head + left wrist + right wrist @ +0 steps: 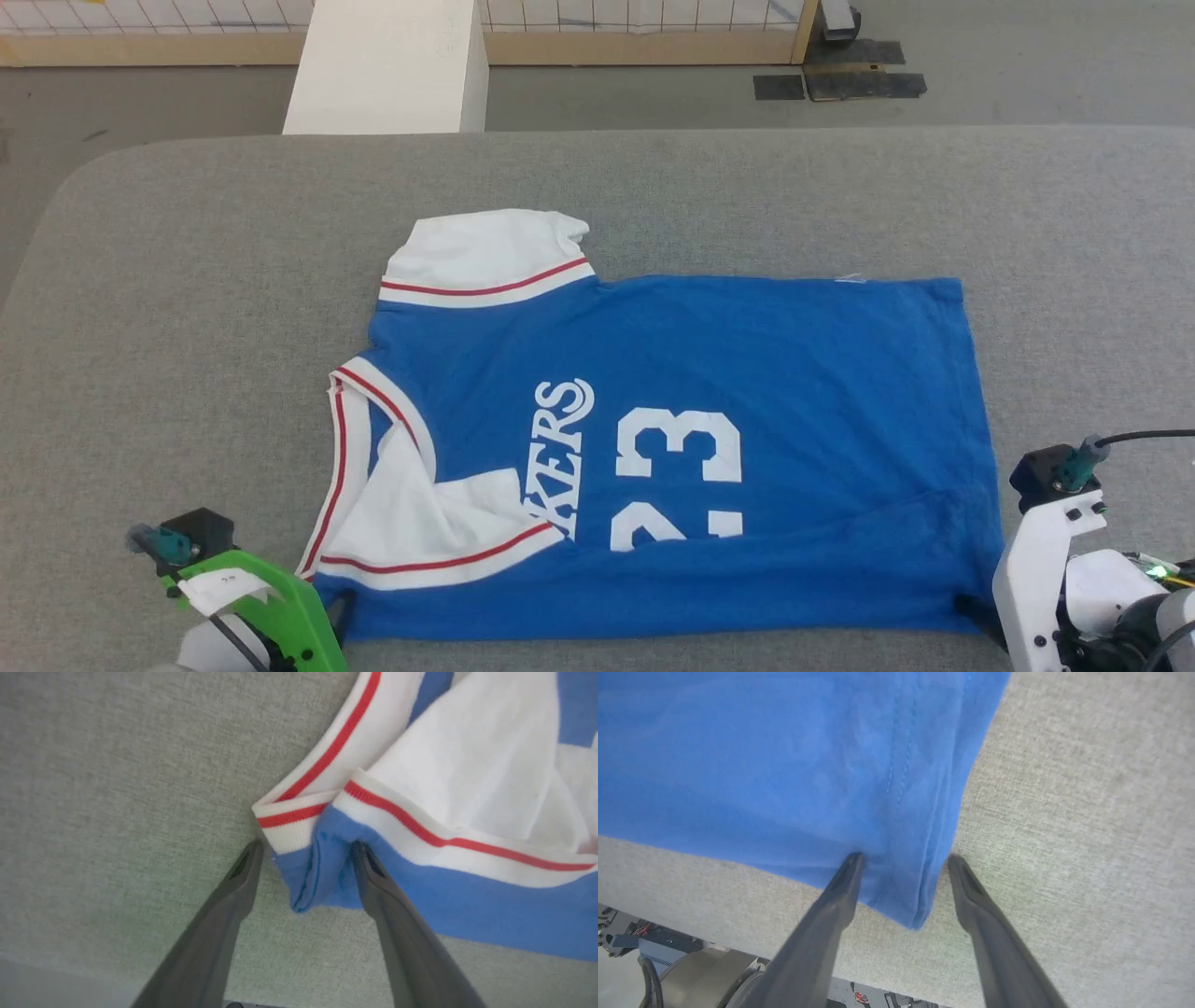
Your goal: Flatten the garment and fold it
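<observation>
A: Tabletop (pixel 187 280): grey cloth cover, wide, far-left corner rounded.

B: Jersey (pixel 709 373): blue, spread mid-tabletop toward the near edge. Collar to the left, hem to the right. A blue fold along the near edge covers part of the white lettering and numerals.

A: Sleeves?

B: Far sleeve (pixel 485 257) lies flat, white with a red stripe. Near sleeve (pixel 420 532) is folded onto the chest.

A: Left end effector (pixel 307 849)?

B: Released. Fingers spread either side of the jersey's near collar-side corner.

A: Right end effector (pixel 904 858)?

B: Released too. It straddles the near hem corner, one finger over cloth and the other over bare tabletop.
</observation>
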Robot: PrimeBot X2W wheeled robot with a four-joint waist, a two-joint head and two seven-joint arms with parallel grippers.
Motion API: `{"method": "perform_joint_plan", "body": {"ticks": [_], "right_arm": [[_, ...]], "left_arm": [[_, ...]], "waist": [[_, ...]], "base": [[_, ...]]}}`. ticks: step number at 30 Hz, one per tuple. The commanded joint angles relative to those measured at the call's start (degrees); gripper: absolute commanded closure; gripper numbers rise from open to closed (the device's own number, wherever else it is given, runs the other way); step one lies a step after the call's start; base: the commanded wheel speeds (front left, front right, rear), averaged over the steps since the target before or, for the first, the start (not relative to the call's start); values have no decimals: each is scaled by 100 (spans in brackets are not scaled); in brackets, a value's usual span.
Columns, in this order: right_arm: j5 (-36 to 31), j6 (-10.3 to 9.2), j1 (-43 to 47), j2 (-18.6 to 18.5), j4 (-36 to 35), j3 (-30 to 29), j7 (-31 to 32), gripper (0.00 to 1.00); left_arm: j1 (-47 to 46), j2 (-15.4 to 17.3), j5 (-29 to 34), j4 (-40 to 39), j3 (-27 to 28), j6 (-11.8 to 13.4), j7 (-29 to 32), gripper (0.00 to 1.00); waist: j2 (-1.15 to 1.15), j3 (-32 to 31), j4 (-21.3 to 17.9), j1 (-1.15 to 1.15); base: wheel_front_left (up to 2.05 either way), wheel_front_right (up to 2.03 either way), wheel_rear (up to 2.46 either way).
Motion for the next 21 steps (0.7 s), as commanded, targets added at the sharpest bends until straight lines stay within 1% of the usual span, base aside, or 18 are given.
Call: {"method": "perform_joint_plan", "body": {"ticks": [1,6,10,14,18,21], "right_arm": [[57,-9,-48,-4,43,13,-36,0],[163,-9,-130,-31,-306,-196,-170,0],[199,-9,-281,64,-678,-580,-503,0],[119,-9,-547,202,-926,-922,-1240,0],[-42,-9,-749,288,-966,-1107,-2117,0],[-161,-9,-827,377,-870,-1184,-2656,0]], "left_arm": [[-73,76,-10,4,39,19,-8,0],[-191,295,135,-424,124,92,-26,0],[-390,429,336,-802,263,60,-295,0],[-615,407,603,-1006,407,-51,-869,0],[-796,241,865,-1010,505,-230,-1641,0],[-844,101,1052,-910,547,-362,-2252,0]], "waist": [[0,-49,-6,0],[0,-204,-41,0],[0,-281,-84,0],[0,-303,-121,0],[0,-289,-136,0],[0,-260,-145,0]], "base": [[0,0,0],[0,0,0],[0,0,0],[0,0,0],[0,0,0],[0,0,0]]}}
